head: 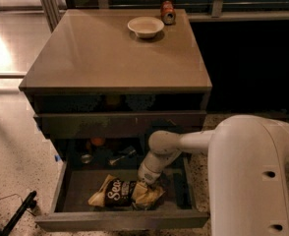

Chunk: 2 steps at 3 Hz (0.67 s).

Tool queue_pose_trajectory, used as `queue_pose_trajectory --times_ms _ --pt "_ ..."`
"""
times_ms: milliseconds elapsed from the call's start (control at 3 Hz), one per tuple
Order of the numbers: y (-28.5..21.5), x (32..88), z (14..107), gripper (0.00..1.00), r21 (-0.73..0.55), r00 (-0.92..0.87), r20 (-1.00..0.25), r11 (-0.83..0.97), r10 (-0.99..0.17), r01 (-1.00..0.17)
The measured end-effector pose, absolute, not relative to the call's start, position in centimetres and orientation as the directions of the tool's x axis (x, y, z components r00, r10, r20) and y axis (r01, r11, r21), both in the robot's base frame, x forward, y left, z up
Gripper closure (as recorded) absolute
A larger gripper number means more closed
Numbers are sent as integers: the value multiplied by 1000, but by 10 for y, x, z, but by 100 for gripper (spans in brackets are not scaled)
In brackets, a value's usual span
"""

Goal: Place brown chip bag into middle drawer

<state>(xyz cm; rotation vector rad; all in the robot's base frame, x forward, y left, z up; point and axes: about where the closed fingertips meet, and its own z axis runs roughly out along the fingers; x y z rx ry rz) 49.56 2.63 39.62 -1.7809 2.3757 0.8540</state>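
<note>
Cabinet tabletop (115, 58): well above and behind the jaws.
Middle drawer (120, 221): pulled out, enclosing the jaws on all sides.
Brown chip bag (116, 195): flat on the drawer floor, directly under the jaws and stretching left.
Gripper (147, 182): low inside the drawer, at the bag's right end; pinching or released, cannot tell.
Bowl (145, 26), can (168, 12): far beyond the jaws.
Advised: release fully, then rise straight up without dragging the bag.
</note>
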Motion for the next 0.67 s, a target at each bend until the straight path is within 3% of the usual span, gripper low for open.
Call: queue_pose_trajectory --times_ms 333,667 --pt "26 496 396 0 395 -335 -358 183 -872 -900" --pt "26 496 396 0 395 -334 -358 183 -872 -900"
